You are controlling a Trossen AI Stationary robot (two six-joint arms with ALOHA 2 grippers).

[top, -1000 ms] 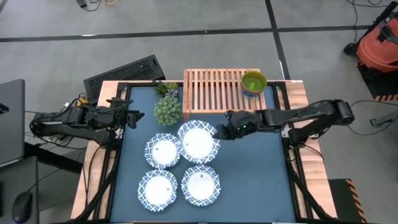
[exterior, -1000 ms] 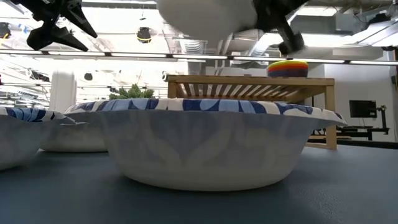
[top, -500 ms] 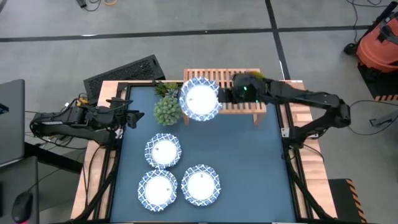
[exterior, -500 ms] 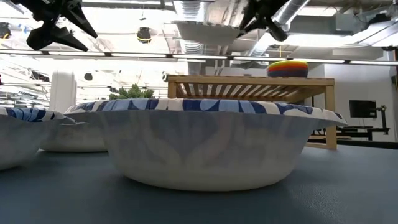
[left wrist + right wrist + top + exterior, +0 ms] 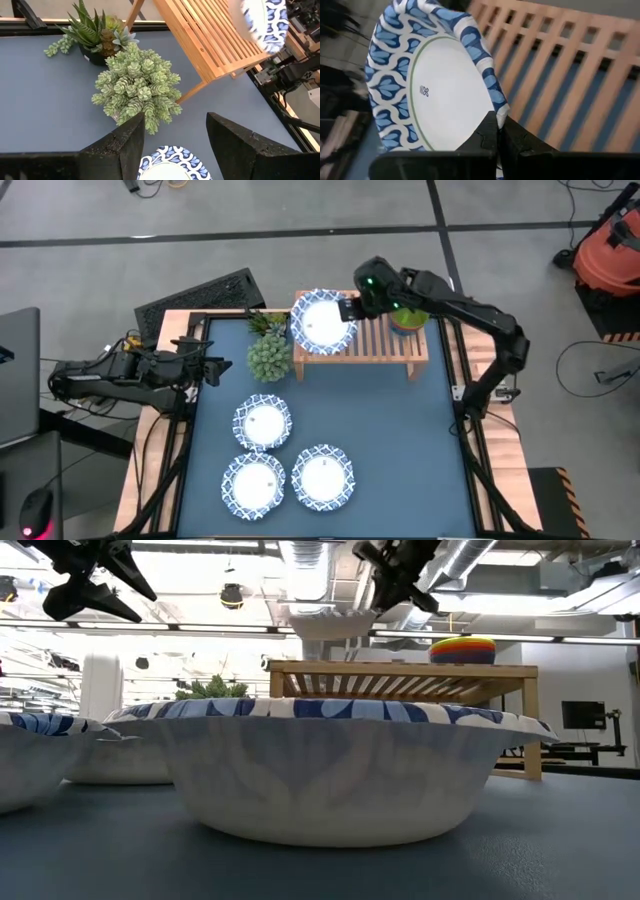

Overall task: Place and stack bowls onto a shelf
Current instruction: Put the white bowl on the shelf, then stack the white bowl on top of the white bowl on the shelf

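One blue-and-white patterned bowl [image 5: 322, 322] hangs in the air over the left end of the light-wood shelf [image 5: 385, 345], held by my right gripper [image 5: 352, 308], which is shut on it. In the low view this bowl [image 5: 333, 622] floats above the slatted shelf top [image 5: 400, 668]. Three more patterned bowls [image 5: 263, 423] [image 5: 253, 484] [image 5: 322, 477] rest on their bases on the blue table. A stack of small plain bowls [image 5: 462, 648] stands on the shelf's right end. My left gripper [image 5: 175, 145] is open, waiting near the table's left edge. My right gripper pinches the patterned bowl's rim [image 5: 498, 106] between its two fingers [image 5: 487, 132], on the bowl's right side. The fingers come from the table's right, slanting steeply down. The bowl is lifted clear above the shelf, open side up.
A pale succulent [image 5: 270, 357] and a spiky plant [image 5: 265, 323] stand just left of the shelf, close to the held bowl. The nearest table bowl [image 5: 330, 775] fills the low view. Bare blue mat lies on the table's right half [image 5: 410, 440].
My right gripper has carried the patterned bowl up from the middle of the table toward the far edge. The bowl is now lifted clear over the shelf's left end. The other three bowls have stayed put.
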